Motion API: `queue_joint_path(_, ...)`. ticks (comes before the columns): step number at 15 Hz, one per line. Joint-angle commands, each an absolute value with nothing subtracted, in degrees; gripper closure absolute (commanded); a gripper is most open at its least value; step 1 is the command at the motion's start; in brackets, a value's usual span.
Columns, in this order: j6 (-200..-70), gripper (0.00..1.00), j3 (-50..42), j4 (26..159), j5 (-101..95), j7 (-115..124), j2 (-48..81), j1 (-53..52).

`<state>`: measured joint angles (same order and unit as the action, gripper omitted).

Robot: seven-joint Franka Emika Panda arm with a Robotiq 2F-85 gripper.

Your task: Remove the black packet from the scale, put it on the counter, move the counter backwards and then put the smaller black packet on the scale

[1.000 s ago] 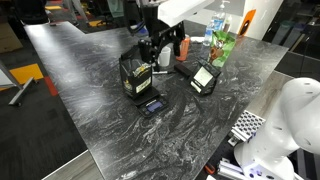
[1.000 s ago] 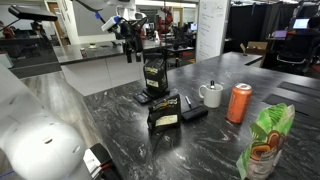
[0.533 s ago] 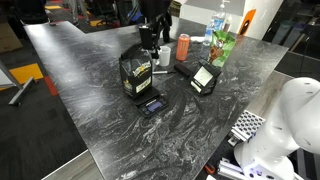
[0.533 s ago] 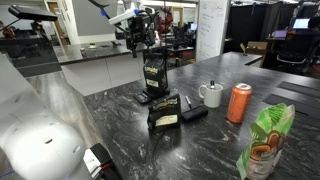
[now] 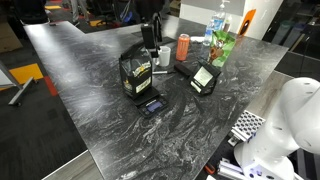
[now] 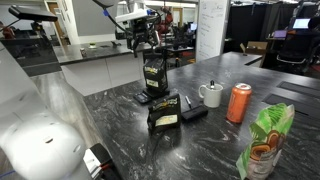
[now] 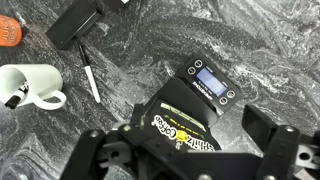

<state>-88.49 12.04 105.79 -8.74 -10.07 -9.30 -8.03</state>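
You have swung the end effector (image 5: pixel 149 44) away from the orange can (image 5: pixel 183 46) over the past second and brought it above the black packet (image 5: pixel 135 73); in the last half second it has hardly shifted. It hangs just over the pouch's top edge. In the wrist view its fingers (image 7: pixel 92 158) are spread wide, one on each side of the yellow-labelled top, and they grip nothing. The black packet stands upright directly beneath the end effector, on the scale (image 7: pixel 212 82). The scale's display end pokes out from under the pouch, just ahead of the fingers. The scale lies flat on the tabletop (image 5: pixel 80 60). The smaller black packet (image 6: pixel 165 112) stands on the tabletop well off to one side of the end effector. A white mug (image 6: pixel 211 94) sits near it.
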Motion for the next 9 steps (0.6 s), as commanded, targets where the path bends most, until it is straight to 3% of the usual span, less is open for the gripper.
queue_joint_path(1, -88.31, 0.00, 11.31, 105.60, -8.86, -9.91, -9.19, -8.87)
queue_joint_path(9, -92.78, 0.00, 9.83, 105.86, -12.01, -33.06, -10.10, -9.93)
